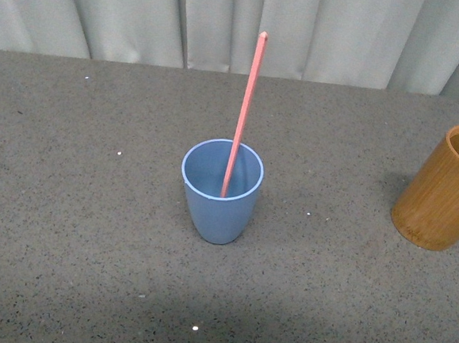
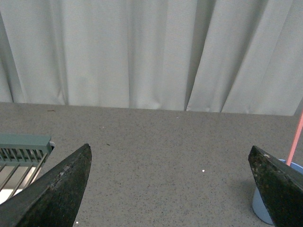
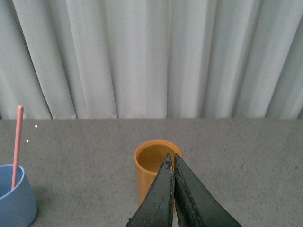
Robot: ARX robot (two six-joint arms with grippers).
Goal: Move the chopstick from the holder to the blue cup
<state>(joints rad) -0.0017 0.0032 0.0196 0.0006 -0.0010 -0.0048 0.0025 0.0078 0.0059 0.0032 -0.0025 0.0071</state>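
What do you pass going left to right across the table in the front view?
blue cup with the pink chopstick standing in it → bamboo holder at the right edge.

A grey speckled tabletop [image 1: 65, 238] stretches back to a pale, pleated curtain [image 1: 130, 17] that hangs in vertical folds along its far edge. Small white flecks [image 1: 195, 328] dot the surface. In the left wrist view, a grey-green slatted rack [image 2: 21, 151] with thin bars sits at the table's edge, only partly visible.
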